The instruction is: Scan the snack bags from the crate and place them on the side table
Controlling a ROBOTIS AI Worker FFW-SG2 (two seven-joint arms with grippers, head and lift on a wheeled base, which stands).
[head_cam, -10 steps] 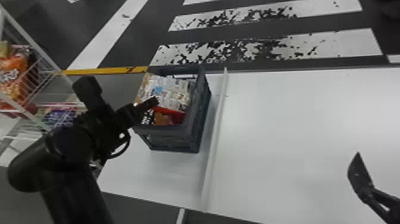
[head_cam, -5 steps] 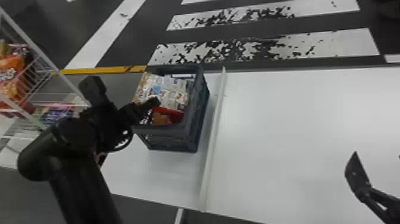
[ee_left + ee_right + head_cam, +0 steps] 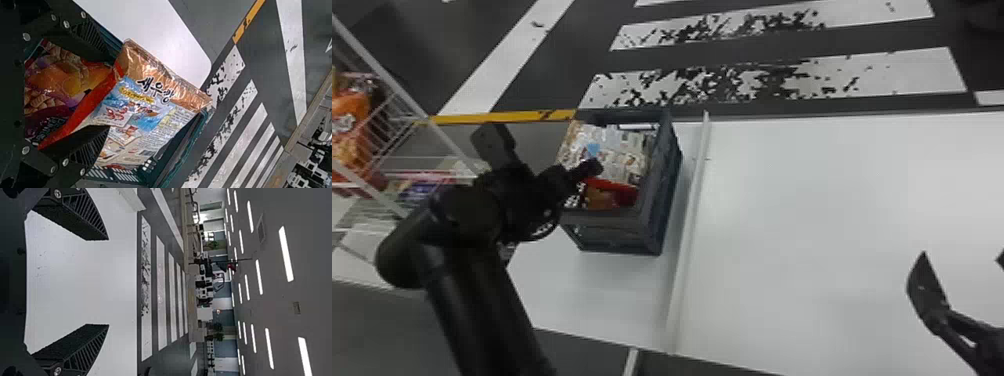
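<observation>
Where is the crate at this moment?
In the head view, the crate stands left of centre on the white tabletop, beside the raised white strip, with the left arm at its left.

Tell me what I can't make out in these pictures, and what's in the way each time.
- Crate bottom: head view, hidden by the bags on top.
- One end of the purple and orange bag: left wrist view, behind the left gripper's body.
- Right gripper: head view, partly cut off by the right edge.
- Orange bag on the rack: head view, cut off by the left edge.
</observation>
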